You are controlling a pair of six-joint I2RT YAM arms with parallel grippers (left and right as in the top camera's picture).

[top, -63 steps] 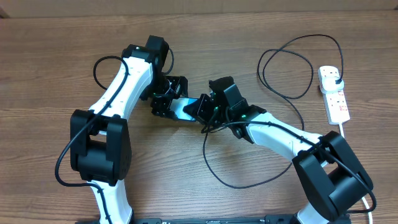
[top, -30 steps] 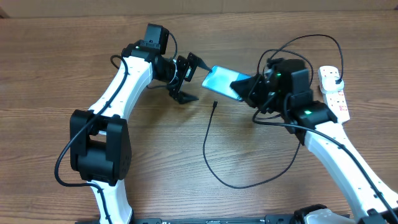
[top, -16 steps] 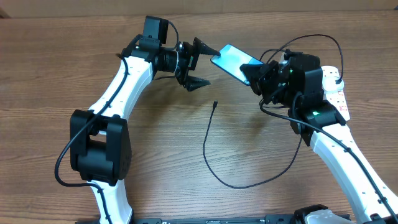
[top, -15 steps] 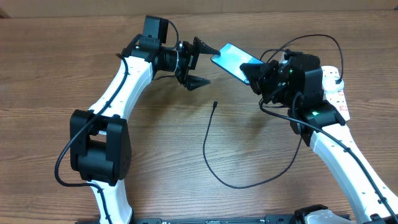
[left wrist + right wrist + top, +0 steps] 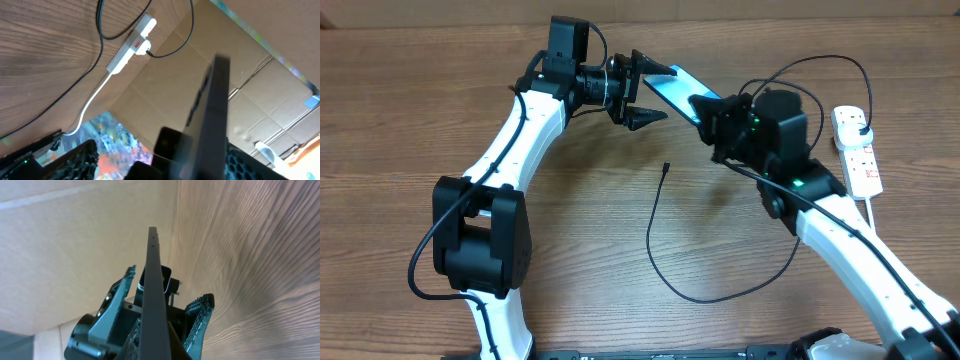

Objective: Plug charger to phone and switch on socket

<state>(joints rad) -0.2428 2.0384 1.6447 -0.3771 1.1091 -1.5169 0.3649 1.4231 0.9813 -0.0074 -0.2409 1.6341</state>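
Right tool [image 5: 712,115] is clamped on the phone [image 5: 675,88], holding it raised above the counter [image 5: 400,130] at far centre, free end pointing left. Left tool [image 5: 658,92] stands wide, its fingers straddling that free end with gaps either side. The charger [image 5: 655,230] lies looped on the counter, connector tip [image 5: 665,167] loose near centre, plug [image 5: 860,128] seated in the socket [image 5: 861,165] at far right. Switch position: cannot tell.
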